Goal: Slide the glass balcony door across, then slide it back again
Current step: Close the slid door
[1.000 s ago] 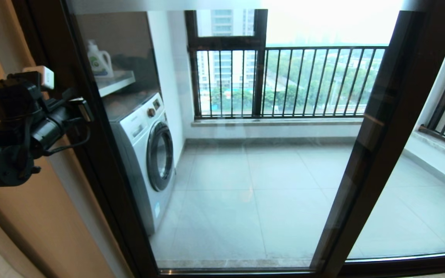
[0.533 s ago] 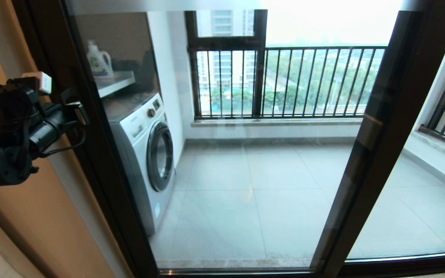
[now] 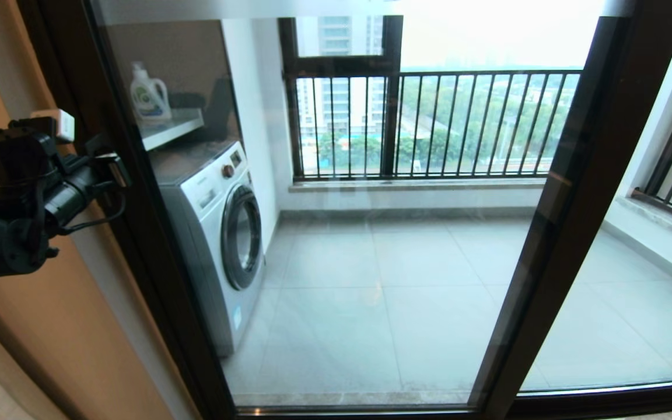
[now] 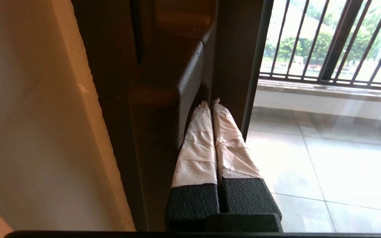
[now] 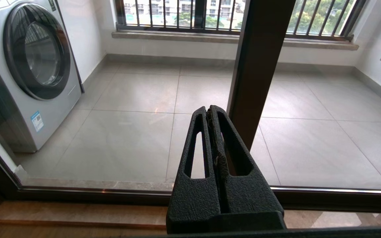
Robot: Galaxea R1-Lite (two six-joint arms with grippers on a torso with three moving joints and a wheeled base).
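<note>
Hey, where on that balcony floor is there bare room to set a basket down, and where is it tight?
Free: the tiled floor between the washing machine and the railed window, running right past the door stile. Crowded: the left edge, where the washer stands under a shelf holding a detergent bottle, and the left claw, closed, sits tucked beside the door handle.

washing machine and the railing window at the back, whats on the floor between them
Nothing: the head view shows only bare grey floor tiles between the washing machine and the railing window.
</note>
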